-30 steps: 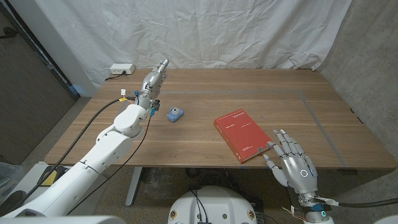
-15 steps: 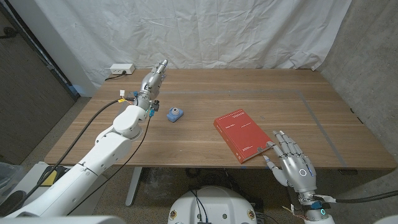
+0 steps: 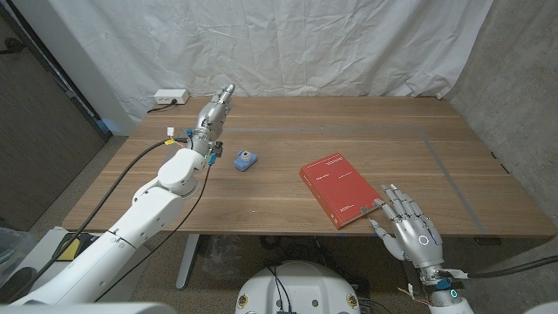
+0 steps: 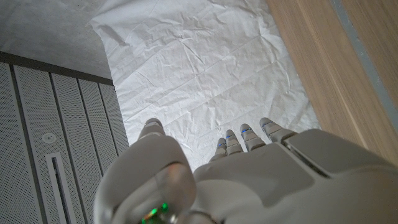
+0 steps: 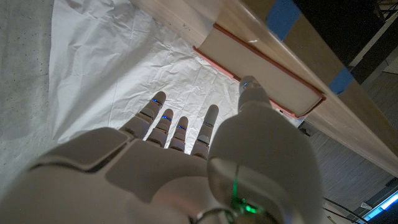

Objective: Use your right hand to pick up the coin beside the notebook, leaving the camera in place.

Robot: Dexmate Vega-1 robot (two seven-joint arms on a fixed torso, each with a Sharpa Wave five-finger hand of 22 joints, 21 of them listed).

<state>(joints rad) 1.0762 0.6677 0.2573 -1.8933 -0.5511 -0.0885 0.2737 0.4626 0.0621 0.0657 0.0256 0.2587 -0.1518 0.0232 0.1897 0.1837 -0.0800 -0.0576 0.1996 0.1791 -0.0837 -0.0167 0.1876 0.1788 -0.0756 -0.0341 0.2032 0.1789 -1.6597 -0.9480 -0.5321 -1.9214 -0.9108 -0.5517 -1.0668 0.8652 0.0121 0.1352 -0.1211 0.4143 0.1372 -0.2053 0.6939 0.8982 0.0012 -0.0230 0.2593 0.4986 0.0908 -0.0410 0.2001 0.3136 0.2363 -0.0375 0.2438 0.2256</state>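
From the head camera I see my right hand [image 3: 410, 231] hanging at the near edge of the table [image 3: 366, 139], close to the near right corner, fingers spread and straight, palm facing down and away from me, holding nothing. Its fingertips reach up to the near corner of the red notebook [image 3: 340, 189], which lies flat and turned at an angle on the right half of the table, a little in from the near edge. I cannot tell from this view whether the fingertips actually touch the cover. In the right wrist view the same hand [image 5: 180, 162] shows its palm side with the fingers extended and apart, and the notebook's [image 5: 261, 65] page edge and red cover sit just beyond them at the table's rim. I cannot make out the coin in any picture, so I cannot say where it lies. The small blue camera [image 3: 245, 160] sits on the left half of the table, well apart from the notebook. My left hand [image 3: 215, 110] is stretched out toward the far left corner, fingers straight and together-ish, gripping nothing; the left wrist view shows its [image 4: 249, 180] fingers extended against the white backdrop cloth [image 3: 288, 44]. A white power strip [image 3: 171, 97] lies at the far left corner.
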